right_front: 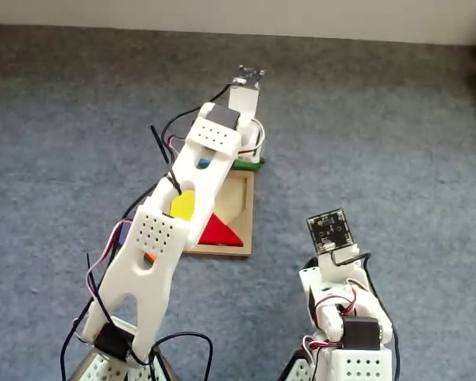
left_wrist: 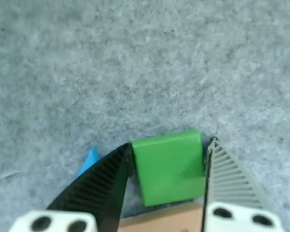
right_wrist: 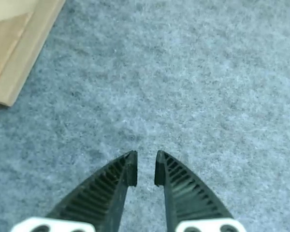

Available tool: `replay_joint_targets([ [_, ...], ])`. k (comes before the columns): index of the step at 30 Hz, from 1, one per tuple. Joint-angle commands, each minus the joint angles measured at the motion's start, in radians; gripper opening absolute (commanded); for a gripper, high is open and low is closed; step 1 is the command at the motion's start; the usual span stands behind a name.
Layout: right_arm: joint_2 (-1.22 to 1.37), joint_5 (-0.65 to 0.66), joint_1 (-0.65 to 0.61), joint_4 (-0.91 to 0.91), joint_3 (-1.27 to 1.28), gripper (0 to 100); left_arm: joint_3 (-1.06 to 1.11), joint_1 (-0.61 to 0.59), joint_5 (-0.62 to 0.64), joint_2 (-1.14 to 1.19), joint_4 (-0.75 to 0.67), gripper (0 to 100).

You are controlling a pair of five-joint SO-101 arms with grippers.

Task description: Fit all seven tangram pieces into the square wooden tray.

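My left gripper (left_wrist: 170, 145) is part open around a green square piece (left_wrist: 168, 166); one finger is at each side. The piece (right_front: 248, 165) sits at the far edge of the square wooden tray (right_front: 239, 208), with a strip of that tray's wood (left_wrist: 164, 220) just below it. A yellow piece (right_front: 182, 205) and a red triangle (right_front: 220, 232) lie in the tray, partly hidden by the left arm. A blue piece (left_wrist: 91, 159) lies on the carpet beside the black finger. My right gripper (right_wrist: 144, 168) is over bare carpet right of the tray (right_wrist: 19, 53), shut with nothing in it.
Grey-blue carpet covers the whole floor. The left arm (right_front: 155, 238) stretches diagonally over the tray's left half. The right arm (right_front: 345, 317) is folded back at the near right. A pale wall edge runs along the far side.
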Motion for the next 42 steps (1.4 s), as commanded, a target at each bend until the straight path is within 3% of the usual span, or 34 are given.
replay_joint_targets([
  [1,-0.016,0.012,0.016,0.002,0.114,7.7,-0.038,0.007,0.002,-0.005,-0.021,22],
  [6,-0.016,0.012,0.016,0.002,0.114,7.7,-0.039,0.012,0.002,-0.01,-0.021,13],
  [12,-0.016,0.012,0.016,0.004,0.114,7.7,-0.088,0.013,0.002,-0.018,-0.003,12],
  [21,-0.016,0.012,0.016,0.004,0.114,7.7,-0.427,0.012,0.0,-0.068,0.362,13],
  [24,-0.016,0.012,0.016,0.004,0.114,7.7,-0.495,0.01,-0.069,-0.067,0.479,12],
  [32,-0.016,0.012,0.018,0.002,0.114,7.7,-0.3,-0.033,-0.255,-0.074,0.489,13],
  [40,-0.016,0.012,0.018,-0.001,0.114,7.7,-0.205,-0.028,-0.342,-0.076,0.489,13],
  [42,-0.016,0.012,0.019,-0.001,0.114,7.7,-0.182,-0.028,-0.356,-0.076,0.491,17],
])
